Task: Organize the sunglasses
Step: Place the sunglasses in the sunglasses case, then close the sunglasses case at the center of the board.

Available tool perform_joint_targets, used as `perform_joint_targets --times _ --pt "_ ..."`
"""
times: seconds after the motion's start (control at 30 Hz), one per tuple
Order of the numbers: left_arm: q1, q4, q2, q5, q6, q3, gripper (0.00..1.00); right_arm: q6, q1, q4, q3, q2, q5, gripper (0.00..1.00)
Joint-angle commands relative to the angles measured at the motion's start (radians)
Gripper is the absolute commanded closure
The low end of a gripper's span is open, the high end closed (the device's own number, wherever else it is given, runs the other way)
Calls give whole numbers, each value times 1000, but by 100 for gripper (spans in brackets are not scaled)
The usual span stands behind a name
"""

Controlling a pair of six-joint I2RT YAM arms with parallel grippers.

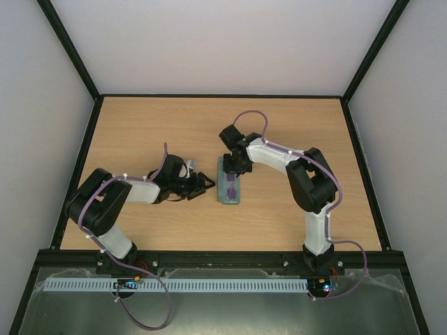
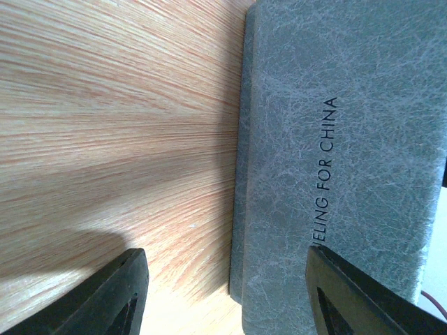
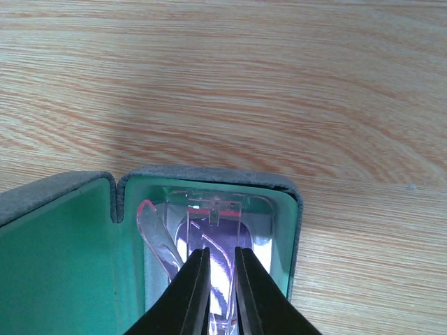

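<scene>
Top external view: wooden table (image 1: 140, 125), enclosed by pale walls; one grey-blue case (image 1: 222, 197) lying near its middle, long axis running away from the arm bases. The sunglasses (image 1: 231, 187) show as a pinkish streak inside it. Right gripper (image 1: 231, 173) directly above the case's far end; left gripper (image 1: 202, 185) just beside the case's left flank, pointing at it. Left wrist view: textured grey outer face of the case lid (image 2: 335, 139), printed lettering partly legible, tilted up from the wood. The left gripper's fingers stand well apart, one over bare table, one beside the lid, holding nothing. Right wrist view: case open, green lining (image 3: 56, 251) exposed, the sunglasses folded and seated in the tray half, thin pink arm curving along the left wall. The right gripper's fingers (image 3: 192, 293) are drawn nearly together with a sliver of pink frame between them, seemingly nipping the glasses near the middle. Step in hand, as judged: seating the sunglasses in the case. Next move calls for letting go, lifting the right gripper out of the tray, then folding the lid over. Obstruction: the right gripper itself occupies the tray, but the left finger on the lid's outer side lies out of the closing path.
</scene>
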Motion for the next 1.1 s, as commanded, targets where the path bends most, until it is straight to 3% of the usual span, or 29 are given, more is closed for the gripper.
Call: perform_joint_targets --times 0.0,0.37,0.63,0.83,1.07 --pt "2 -13 -22 -7 14 25 36 2 5 -21 -23 -25 5 86" --pt "1 -109 -89 -21 35 57 35 9 -3 -39 -132 -283 69 68" --pt "1 -170 -108 -38 52 95 37 2 -105 99 -420 -398 -53 85" --pt "-1 -163 -88 -41 40 109 58 20 -180 300 -555 -406 -259 84" --pt "-45 -196 -42 -53 40 189 81 24 -186 386 -549 -300 -370 88"
